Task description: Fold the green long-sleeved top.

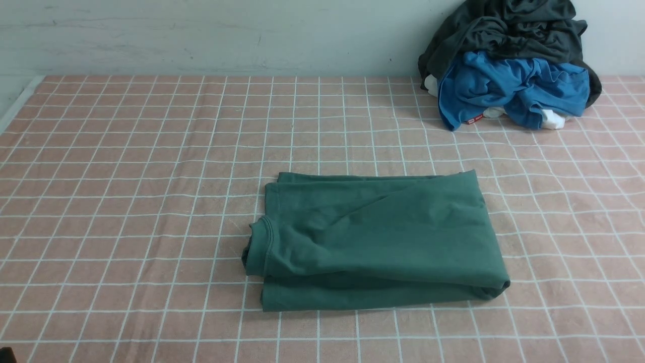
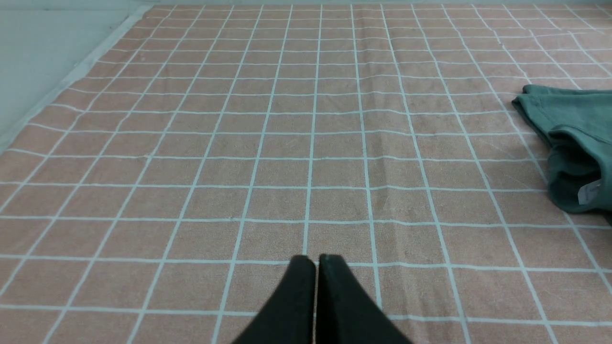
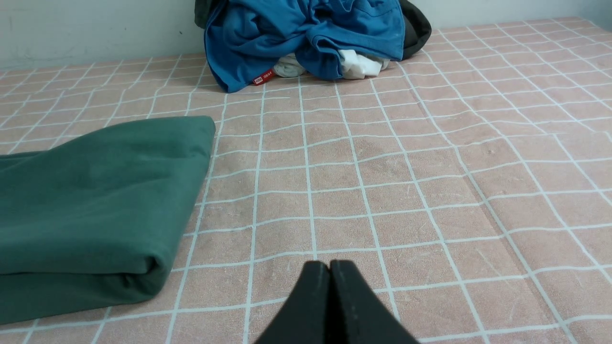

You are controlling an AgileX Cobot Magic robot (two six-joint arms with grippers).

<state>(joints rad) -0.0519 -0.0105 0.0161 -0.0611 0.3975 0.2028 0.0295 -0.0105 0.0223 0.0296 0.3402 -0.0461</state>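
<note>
The green long-sleeved top (image 1: 375, 242) lies folded into a compact rectangle near the middle of the pink checked cloth, its ribbed neckline at the left end. Only a dark bit of my left arm shows in the front view, at the bottom left corner. In the left wrist view my left gripper (image 2: 316, 260) is shut and empty above bare cloth, and the top (image 2: 569, 143), with its white neck label, lies well off to one side. My right gripper (image 3: 330, 265) is likewise shut on nothing, with the top's folded edge (image 3: 95, 205) lying apart from it.
A heap of clothes sits at the back right against the wall: a dark charcoal garment (image 1: 509, 30) on top of a bright blue one (image 1: 509, 88), with bits of white fabric. The pink checked cloth (image 1: 126, 201) covers the table; its left edge meets a pale surface.
</note>
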